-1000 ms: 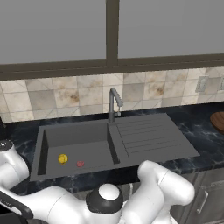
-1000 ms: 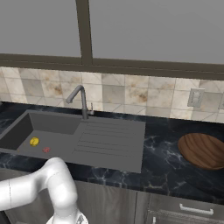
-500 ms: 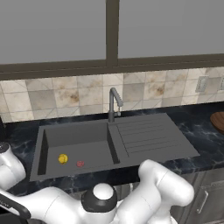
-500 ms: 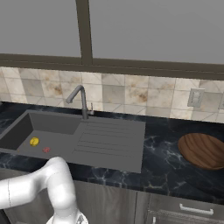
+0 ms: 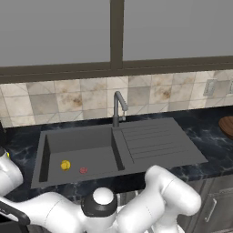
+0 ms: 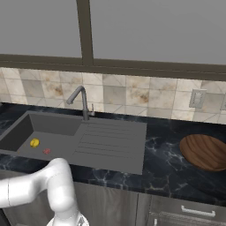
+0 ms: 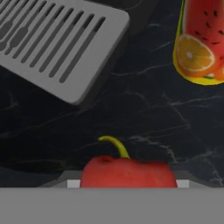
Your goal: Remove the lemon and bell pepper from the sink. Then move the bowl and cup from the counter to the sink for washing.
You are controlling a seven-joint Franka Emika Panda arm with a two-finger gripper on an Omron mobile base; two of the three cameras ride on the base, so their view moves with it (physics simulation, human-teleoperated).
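The red bell pepper (image 7: 127, 171) with its curved stem sits at the bottom of the hand view, just above the dark counter. My gripper (image 7: 125, 183) is shut on it, and the fingertips show on both sides of the fruit. The yellow cup (image 7: 199, 41), printed with fruit, stands on the counter beyond it to the upper right. The lemon (image 5: 65, 164) (image 6: 34, 142) lies in the dark grey sink (image 5: 77, 144) (image 6: 48, 128), near a flat reddish disc (image 5: 83, 170) (image 6: 46, 151). The brown wooden bowl (image 6: 204, 152) (image 5: 226, 126) rests on the counter far right of the sink.
A grey slotted slab (image 7: 57, 43) lies on the counter at the upper left of the hand view. The curved faucet (image 5: 119, 108) (image 6: 80, 100) stands behind the ribbed drainboard (image 5: 152, 141) (image 6: 110, 139). Tiled wall and a window rise behind the counter.
The arm's elbow has shifted slightly to the left in the left base view. The lemon, disc and bowl have not moved.
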